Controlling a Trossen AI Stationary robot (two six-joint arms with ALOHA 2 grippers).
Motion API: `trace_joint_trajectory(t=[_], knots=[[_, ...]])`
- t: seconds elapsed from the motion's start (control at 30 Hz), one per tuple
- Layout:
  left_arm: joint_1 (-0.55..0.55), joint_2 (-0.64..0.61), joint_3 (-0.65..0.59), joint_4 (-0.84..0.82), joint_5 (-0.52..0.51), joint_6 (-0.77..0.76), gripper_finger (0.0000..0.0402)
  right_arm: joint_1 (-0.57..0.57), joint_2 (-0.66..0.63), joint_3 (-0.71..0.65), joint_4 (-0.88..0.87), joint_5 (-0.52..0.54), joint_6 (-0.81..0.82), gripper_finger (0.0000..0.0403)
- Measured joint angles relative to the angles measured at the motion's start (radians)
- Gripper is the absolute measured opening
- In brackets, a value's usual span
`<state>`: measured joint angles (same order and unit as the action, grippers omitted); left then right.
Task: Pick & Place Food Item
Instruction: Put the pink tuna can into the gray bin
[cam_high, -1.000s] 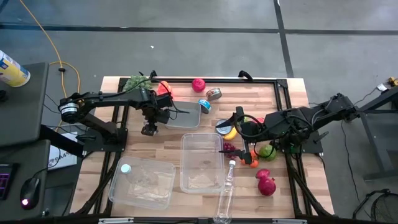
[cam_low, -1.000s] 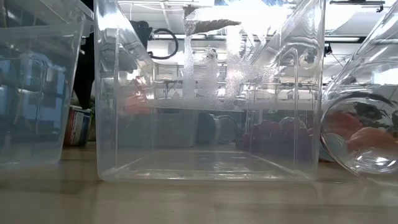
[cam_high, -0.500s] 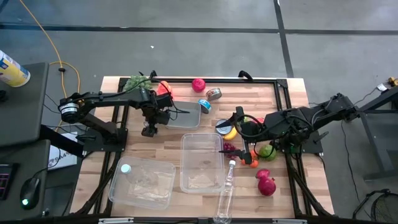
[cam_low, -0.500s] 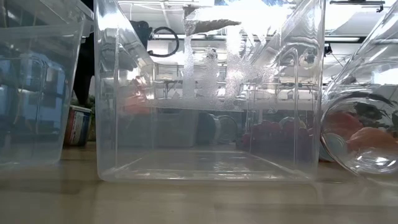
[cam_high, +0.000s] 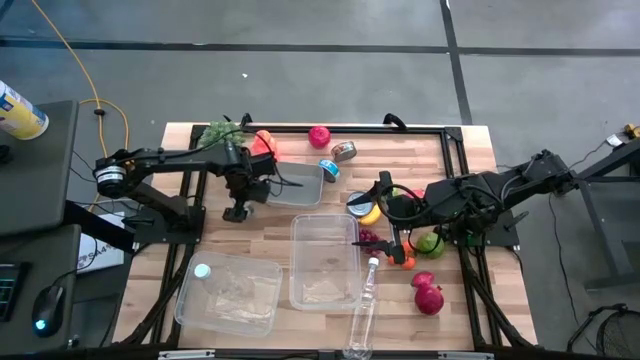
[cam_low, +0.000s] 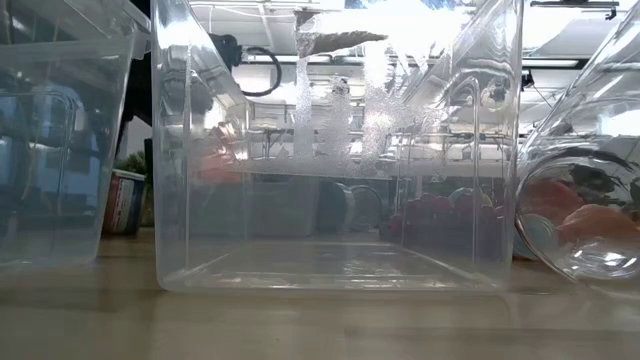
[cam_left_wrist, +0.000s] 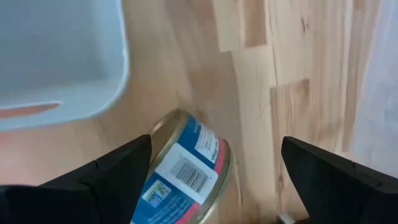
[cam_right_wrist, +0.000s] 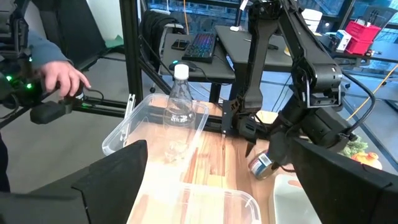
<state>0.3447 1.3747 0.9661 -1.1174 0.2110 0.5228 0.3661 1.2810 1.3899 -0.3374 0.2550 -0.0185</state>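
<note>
A tin can with a blue label and a barcode (cam_left_wrist: 186, 168) stands on the wooden table beside the small grey tub (cam_left_wrist: 59, 56). It also shows as the can (cam_low: 125, 200) in the low view. My left gripper (cam_left_wrist: 214, 186) hangs open over it, one finger on each side, the can close to one finger. My left gripper (cam_high: 238, 210) is at the tub's left end. My right gripper (cam_high: 383, 212) is open, high over the fruit at the table's right.
Two large clear containers (cam_high: 325, 262) (cam_high: 230, 292) and a lying bottle (cam_high: 362, 312) fill the near side. Grapes (cam_high: 368, 238), a green apple (cam_high: 430, 242) and a red fruit (cam_high: 428, 296) lie by the right arm. More cans and produce sit along the far edge. A person's hand (cam_right_wrist: 59, 78) is beyond the table.
In the low view the dark shape of my left gripper has drawn up and away from the can, which now shows more fully and stays standing in place. My right arm has kept still.
</note>
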Motion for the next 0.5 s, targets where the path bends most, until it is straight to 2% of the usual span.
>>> trace_joint_trajectory(t=[0.17,0.37,0.5], knots=[[-0.026,0.000,0.000,-0.026,-0.014,0.123,0.0352,0.000,0.000,0.000,-0.003,0.000,0.000,0.0382],[-0.044,0.001,0.000,-0.027,-0.142,0.242,0.0352,0.000,0.000,0.000,-0.003,0.000,0.000,0.0382],[-0.048,0.001,0.000,-0.027,-0.161,0.307,0.0352,0.000,0.000,0.000,-0.003,0.000,0.000,0.0382]])
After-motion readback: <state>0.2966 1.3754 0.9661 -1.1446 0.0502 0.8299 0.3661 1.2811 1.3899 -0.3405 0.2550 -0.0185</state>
